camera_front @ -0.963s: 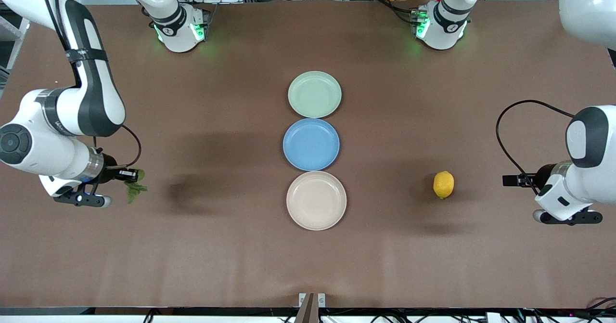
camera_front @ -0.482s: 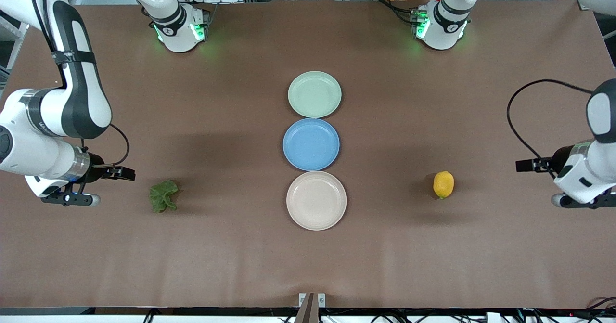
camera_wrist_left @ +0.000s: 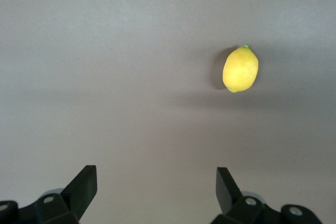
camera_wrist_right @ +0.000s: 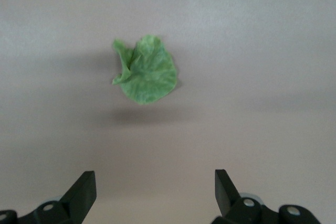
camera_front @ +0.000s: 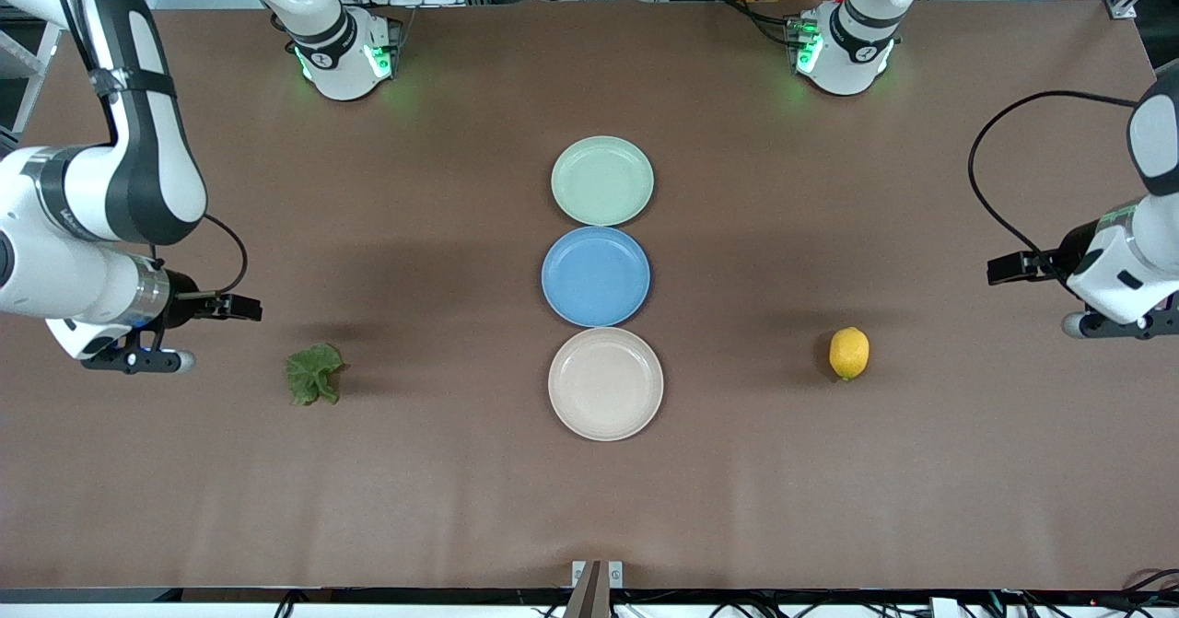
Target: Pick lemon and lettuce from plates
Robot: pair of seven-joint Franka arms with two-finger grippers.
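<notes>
The lemon (camera_front: 848, 353) (camera_wrist_left: 240, 69) lies on the bare table toward the left arm's end, level with the beige plate (camera_front: 605, 383). The lettuce (camera_front: 313, 375) (camera_wrist_right: 147, 70) lies flat on the table toward the right arm's end. The mint plate (camera_front: 602, 180) and the beige plate hold nothing. My left gripper (camera_front: 1119, 323) (camera_wrist_left: 156, 182) hangs open over bare table, apart from the lemon, at the left arm's end. My right gripper (camera_front: 219, 310) (camera_wrist_right: 155, 182) hangs open over bare table, apart from the lettuce, at the right arm's end. Nothing is between either pair of fingers.
A blue plate (camera_front: 596, 275) sits between the mint and beige plates, the three in a row mid-table. The two arm bases (camera_front: 345, 52) (camera_front: 843, 47) stand at the edge farthest from the front camera. A small bracket (camera_front: 597, 574) sits at the nearest edge.
The right gripper opened and let go of the lettuce, which now lies on the table; that arm has drawn back toward its end. The left arm has pulled farther from the lemon.
</notes>
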